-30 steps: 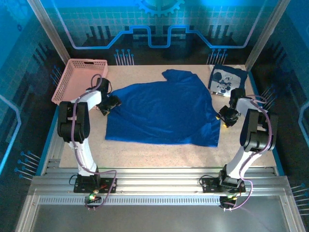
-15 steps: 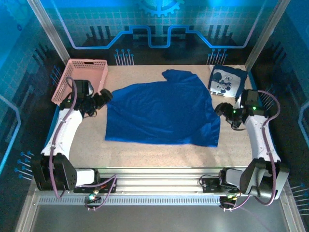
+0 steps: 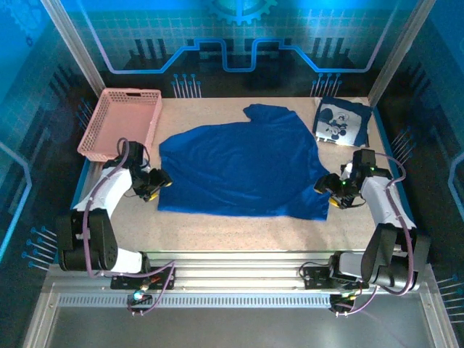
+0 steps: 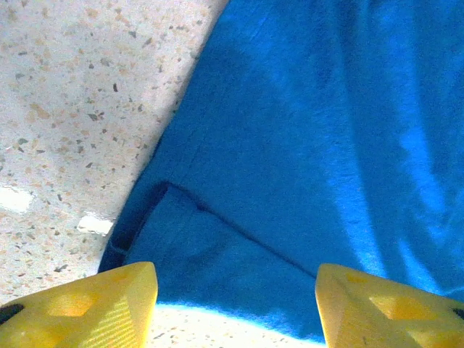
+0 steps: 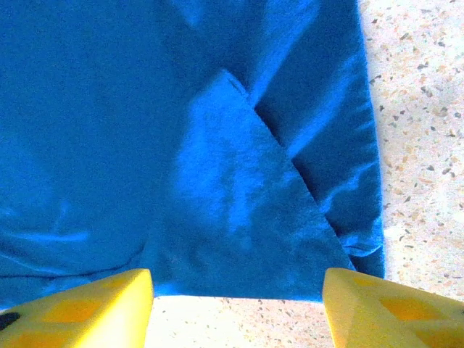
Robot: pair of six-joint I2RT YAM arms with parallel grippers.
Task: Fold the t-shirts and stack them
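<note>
A royal-blue t-shirt (image 3: pixel 243 168) lies spread out, print hidden, across the middle of the table. A second, folded t-shirt (image 3: pixel 342 122) with a white-and-black cartoon print rests at the back right. My left gripper (image 3: pixel 161 184) stands open at the spread shirt's left edge, its yellow fingers (image 4: pixel 87 308) straddling the blue cloth (image 4: pixel 290 145) with nothing between them. My right gripper (image 3: pixel 325 190) is open at the shirt's right edge, near the front corner. Its fingertips (image 5: pixel 391 308) frame the cloth's edge (image 5: pixel 239 217).
A pink lattice basket (image 3: pixel 120 122) sits at the back left of the speckled table (image 3: pixel 239 232). A bare strip of table runs along the front, between the shirt and the aluminium rails (image 3: pixel 239 268).
Both arms have swung toward the near side and risen. The left gripper moved from the basket's side to the shirt's left edge, and the right gripper came to the shirt's right front corner.
</note>
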